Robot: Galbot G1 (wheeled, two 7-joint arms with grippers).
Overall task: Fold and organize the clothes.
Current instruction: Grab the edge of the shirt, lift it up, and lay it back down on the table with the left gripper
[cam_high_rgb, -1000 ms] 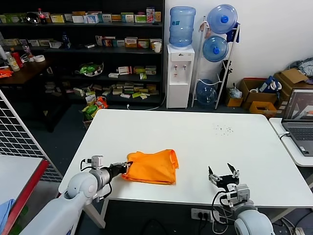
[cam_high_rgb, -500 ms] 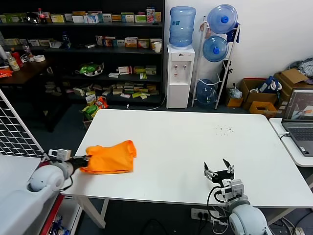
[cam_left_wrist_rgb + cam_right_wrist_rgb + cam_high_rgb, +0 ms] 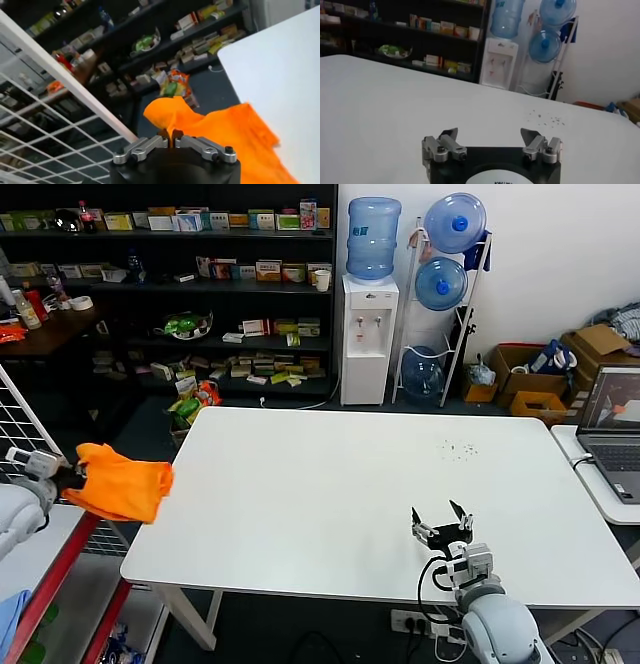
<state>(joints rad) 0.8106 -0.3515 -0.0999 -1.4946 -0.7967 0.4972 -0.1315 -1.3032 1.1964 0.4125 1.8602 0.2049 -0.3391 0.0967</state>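
Folded orange T-shirt [image 3: 122, 481] hangs off the table's left edge, pinched in my left gripper [image 3: 171, 145].

I see its fingers clamped narrow on a bunched edge, the shirt in the air between the white table [image 3: 330, 484] and the wire rack [image 3: 25, 434]. It looks light, soft and floppy, so I judge the folds may sag; a hold across the thick folded edge suits it best. My right gripper [image 3: 442, 527] waits spread wide, empty, over the table's near right.

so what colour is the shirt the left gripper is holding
Bright orange T-shirt, clearest in the head view.
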